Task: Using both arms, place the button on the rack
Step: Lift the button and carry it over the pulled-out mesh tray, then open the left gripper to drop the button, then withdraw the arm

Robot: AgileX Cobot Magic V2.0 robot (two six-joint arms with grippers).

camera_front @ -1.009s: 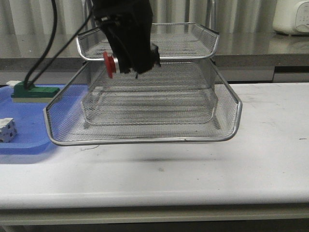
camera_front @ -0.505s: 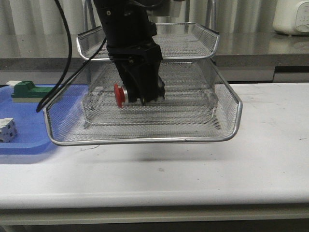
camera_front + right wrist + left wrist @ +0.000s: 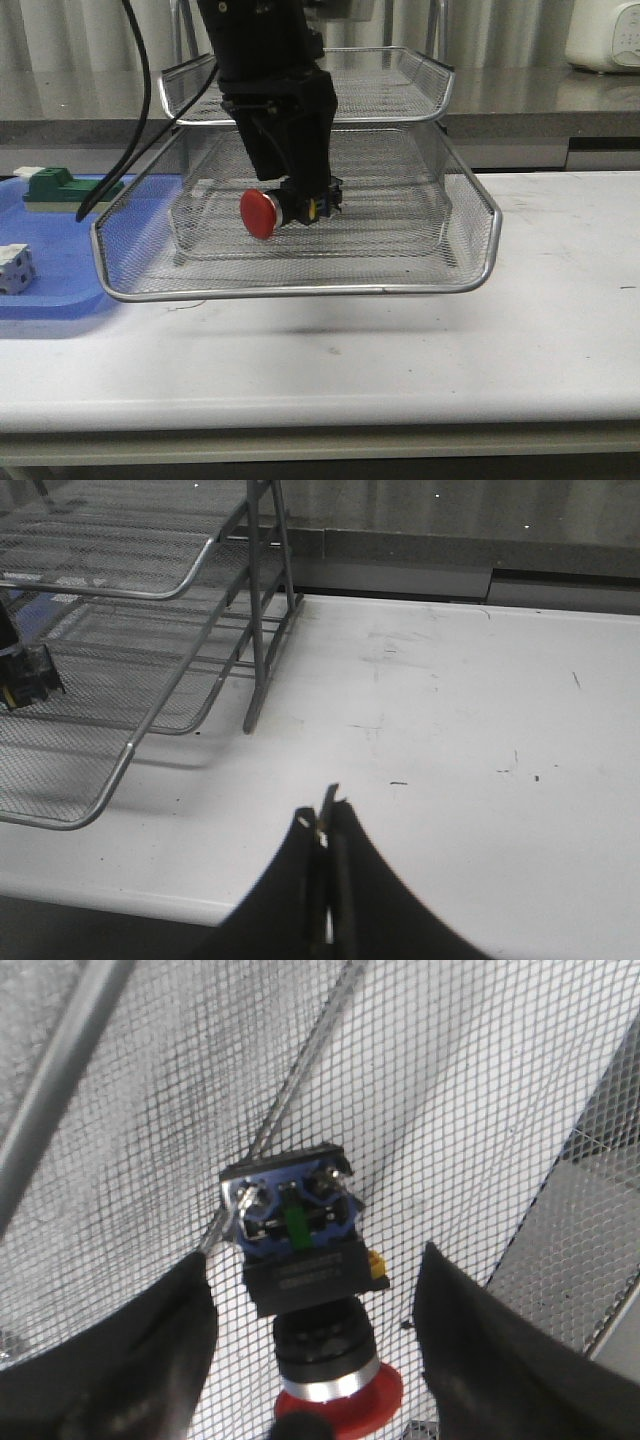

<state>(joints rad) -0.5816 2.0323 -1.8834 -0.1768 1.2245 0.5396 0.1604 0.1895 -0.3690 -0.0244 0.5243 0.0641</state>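
Note:
The button (image 3: 265,213) has a red head and a black body, and it lies on its side on the mesh of the bottom tier of the silver wire rack (image 3: 300,292). My left gripper (image 3: 292,185) hangs right over it inside that tier. In the left wrist view the button (image 3: 300,1250) sits between the two black fingers (image 3: 190,1310). A gap of bare mesh (image 3: 450,1110) shows on each side, so the left gripper (image 3: 312,1260) is open. My right gripper (image 3: 325,820) is shut on nothing, high over the white table to the right of the rack (image 3: 170,590).
A flat blue tray (image 3: 50,295) lies left of the rack with a green block (image 3: 60,187) and a white block (image 3: 15,268) on it. The top tier (image 3: 400,110) is partly hidden behind the left arm. A grey counter with a white appliance (image 3: 605,35) runs behind.
The left arm came down into the bottom tier with the button. The red head swung from facing left toward the front. The fingers now stand apart from the button.

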